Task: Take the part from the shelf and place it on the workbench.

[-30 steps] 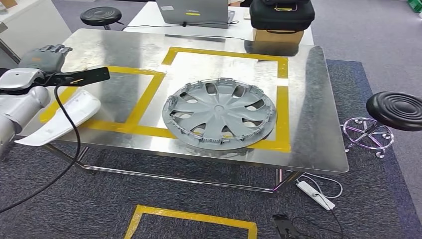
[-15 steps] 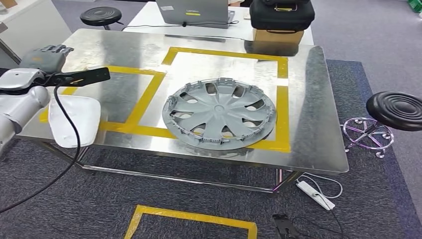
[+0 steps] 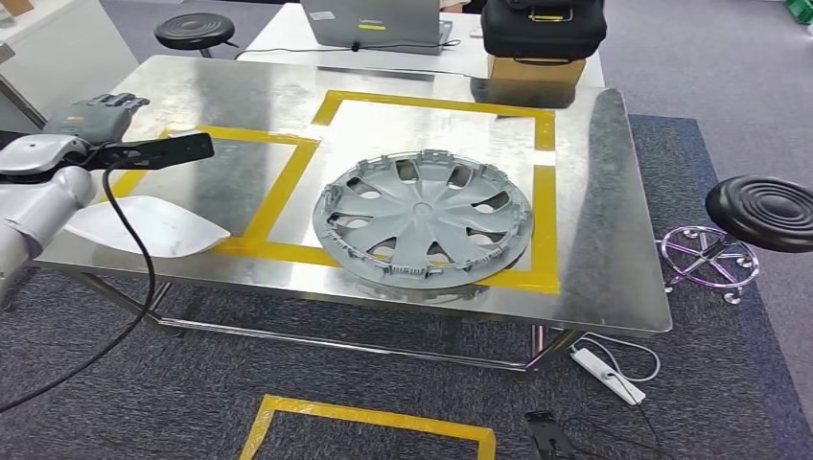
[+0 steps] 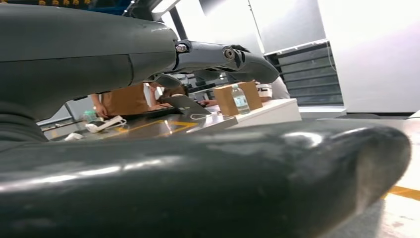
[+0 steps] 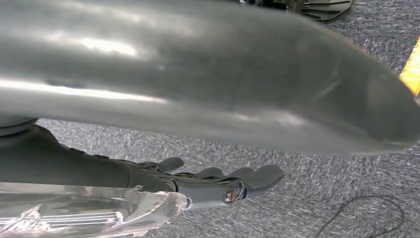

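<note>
On the bench's (image 3: pixel 614 192) left end the white part (image 3: pixel 153 226) lies flat across the yellow tape outline (image 3: pixel 278 196), its near edge close to the bench rim. My left hand (image 3: pixel 96 113) hovers above and behind it, fingers (image 4: pixel 233 57) extended and holding nothing. My right hand (image 5: pixel 223 186) hangs over carpet, fingers loosely apart and empty. I judge placement done; next I'd lift the left arm clear, avoiding the hubcap (image 3: pixel 422 216).

A steel counter (image 3: pixel 614 240) marked with yellow tape stood on dark grey carpet (image 3: pixel 729 77). Black round stools (image 3: pixel 764 211) stood beside it, and a white desk (image 3: pixel 278 29) stood behind.
</note>
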{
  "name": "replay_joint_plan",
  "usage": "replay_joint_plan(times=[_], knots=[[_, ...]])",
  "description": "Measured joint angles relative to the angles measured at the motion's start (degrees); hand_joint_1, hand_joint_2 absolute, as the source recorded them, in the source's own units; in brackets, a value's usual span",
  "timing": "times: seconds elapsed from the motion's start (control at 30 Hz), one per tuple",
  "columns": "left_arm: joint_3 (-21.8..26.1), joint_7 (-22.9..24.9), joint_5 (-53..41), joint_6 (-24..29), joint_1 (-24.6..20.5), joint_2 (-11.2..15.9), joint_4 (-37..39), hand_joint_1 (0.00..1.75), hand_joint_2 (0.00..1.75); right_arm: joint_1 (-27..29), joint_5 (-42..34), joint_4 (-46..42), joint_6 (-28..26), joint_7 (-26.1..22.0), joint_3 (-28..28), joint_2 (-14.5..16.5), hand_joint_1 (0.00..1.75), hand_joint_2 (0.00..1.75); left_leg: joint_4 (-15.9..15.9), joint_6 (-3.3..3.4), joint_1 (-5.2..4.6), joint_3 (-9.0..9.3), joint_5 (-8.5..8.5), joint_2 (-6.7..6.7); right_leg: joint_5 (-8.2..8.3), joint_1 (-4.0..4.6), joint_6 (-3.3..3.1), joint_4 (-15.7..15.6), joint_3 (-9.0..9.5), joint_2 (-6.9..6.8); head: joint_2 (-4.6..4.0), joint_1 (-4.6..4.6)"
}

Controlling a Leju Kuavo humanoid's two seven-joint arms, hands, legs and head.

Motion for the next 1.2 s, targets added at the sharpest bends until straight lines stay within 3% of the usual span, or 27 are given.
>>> replay_joint_plan(times=[0.23, 0.4, 0.47, 0.53, 0.6, 0.63, 0.67, 0.73, 0.8, 0.9, 0.93, 1.0, 1.07, 1.1, 1.13, 1.2], knots=[[0.9, -0.7, 0.1, -0.2, 0.3, 0.2, 0.0, 0.0, 0.0, 0.0, 0.0, 0.0, 0.2, -0.2, 0.0, 0.0, 0.0, 0.0, 0.0, 0.23, -0.34, 0.0, -0.15, -0.01, -0.04, -0.3, 0.14, 0.0, 0.01, 0.0, 0.0, 0.0], [1.1, -1.1, 0.1, -0.2, 0.3, 0.4, 0.0, 0.0, 0.0, 0.0, 0.0, 0.0, 0.2, -0.2, 0.0, 0.1, 0.0, 0.0, -0.3, 0.87, -0.38, 0.23, -0.03, 0.07, -0.23, -0.56, 0.75, 0.0, -0.03, 0.0, 0.0, -0.02], [1.2, -1.2, 0.1, -0.2, 0.3, 0.4, 0.0, 0.0, 0.0, -0.1, 0.0, 0.0, 0.2, -0.2, 0.0, 0.2, 0.0, 0.0, -0.8, 1.16, 0.02, 0.54, 0.2, 0.24, -2.28, -0.52, 1.1, 3.0, -1.35, -0.06, -0.01, 0.14], [1.2, -1.4, 0.1, -0.2, 0.4, 0.4, 0.0, 0.0, 0.0, -0.1, 0.0, 0.0, 0.2, -0.2, 0.0, 0.2, 0.0, 0.0, -0.8, 1.22, 0.15, 0.62, 0.21, 0.37, -5.96, -0.69, 1.38, 10.2, -4.7, -0.13, 0.0, 0.25], [1.3, -1.5, 0.1, -0.2, 0.8, 0.4, 0.0, 0.0, 0.0, 0.0, 0.0, 0.0, 0.2, -0.2, 0.0, 0.2, 0.0, 0.0, -0.8, 1.15, 0.27, 0.62, 0.19, 0.44, -7.66, -0.92, 1.7, 16.2, -7.68, -0.16, 0.0, 0.22], [1.3, -1.5, 0.1, -0.2, 0.9, 0.4, 0.0, 0.0, 0.0, 0.0, 0.0, 0.0, 0.2, -0.2, 0.0, 0.2, 0.0, 0.0, -0.8, 1.02, 0.41, 0.62, 0.17, 0.44, -6.93, -1.03, 1.87, 16.5, -7.9, -0.18, 0.0, 0.24], [1.3, -1.5, 0.2, -0.2, 1.0, 0.4, 0.0, 0.0, 0.0, 0.0, 0.0, 0.0, 0.2, -0.2, 0.0, 0.2, 0.0, 0.0, -0.7, 0.79, 0.63, 0.62, 0.14, 0.42, -5.15, -1.19, 2.06, 14.3, -6.93, -0.21, 0.0, 0.23], [1.3, -1.6, 0.3, -0.2, 0.9, 0.4, 0.0, 0.0, 0.0, -0.1, 0.0, 0.0, 0.2, -0.3, 0.0, 0.2, 0.0, 0.0, -0.4, -0.06, 1.02, 0.53, 0.04, 0.33, -1.46, -1.53, 2.54, 6.6, -2.99, -0.26, 0.0, 0.29], [1.4, -1.6, 0.5, -0.2, 0.8, 0.5, 0.0, 0.0, 0.0, -0.3, 0.0, 0.0, 0.2, -0.3, 0.0, 0.3, 0.0, 0.0, -0.1, -1.12, 1.09, 0.36, 0.19, 0.18, -0.09, -1.59, 2.19, 2.0, -0.59, -0.03, 0.0, 0.33], [1.8, -1.8, 0.6, -0.3, 0.8, 0.5, 0.0, 0.0, 0.0, -0.4, 0.0, 0.1, 0.2, -0.3, 0.0, 0.4, 0.0, 0.0, -0.2, -2.34, 1.21, 0.21, 0.72, 0.07, 0.17, -1.37, 0.56, 1.8, -1.01, 0.22, 0.0, 0.34], [2.0, -1.9, 0.6, -0.3, 0.9, 0.5, 0.0, 0.0, 0.0, -0.4, 0.0, 0.1, 0.2, -0.3, 0.0, 0.4, 0.0, 0.0, 0.2, -2.57, 1.26, -0.07, 0.02, 0.18, 0.47, -1.37, -0.07, 1.8, -1.25, 0.24, 0.0, 0.2], [2.2, -2.0, 0.6, -0.3, 0.9, 0.6, 0.0, 0.0, 0.0, -0.4, 0.0, 0.1, 0.2, -0.3, 0.0, 0.4, 0.0, 0.0, 4.6, -2.75, 1.19, -1.81, -3.67, 0.42, 1.16, -1.37, -1.15, 1.5, -1.86, 0.25, 0.0, -0.13], [2.3, -2.0, 0.6, -0.4, 1.0, 0.6, 0.0, 0.0, 0.0, -0.4, 0.0, 0.1, 0.2, -0.3, 0.0, 0.4, 0.0, 0.0, 12.2, -2.75, 1.0, -4.55, -8.22, 0.47, 1.85, -1.11, -1.69, 1.5, -2.71, 0.25, 0.0, -0.34], [2.3, -2.0, 0.6, -0.4, 1.1, 0.6, 0.0, 0.0, 0.0, -0.3, 0.0, 0.1, 0.2, -0.3, 0.0, 0.4, 0.0, 0.0, 15.1, -2.68, 0.94, -5.38, -9.48, 0.47, 2.24, -0.95, -1.83, 1.5, -3.19, 0.23, 0.0, -0.38], [2.3, -2.0, 0.5, -0.4, 1.3, 0.6, 0.0, 0.0, 0.0, -0.3, 0.0, 0.1, 0.2, -0.3, 0.0, 0.4, 0.0, 0.0, 16.2, -2.52, 0.89, -5.32, -9.66, 0.47, 2.66, -0.79, -1.92, 1.5, -3.69, 0.22, -0.01, -0.4], [2.3, -2.0, 0.5, -0.4, 1.3, 0.5, 0.0, 0.0, 0.0, -0.4, 0.0, 0.1, 0.2, -0.3, 0.0, 0.4, 0.0, 0.0, 12.7, -2.01, 0.66, -2.22, -7.57, 0.47, 3.53, -0.59, -1.88, 1.5, -4.7, 0.2, -0.01, -0.41]])
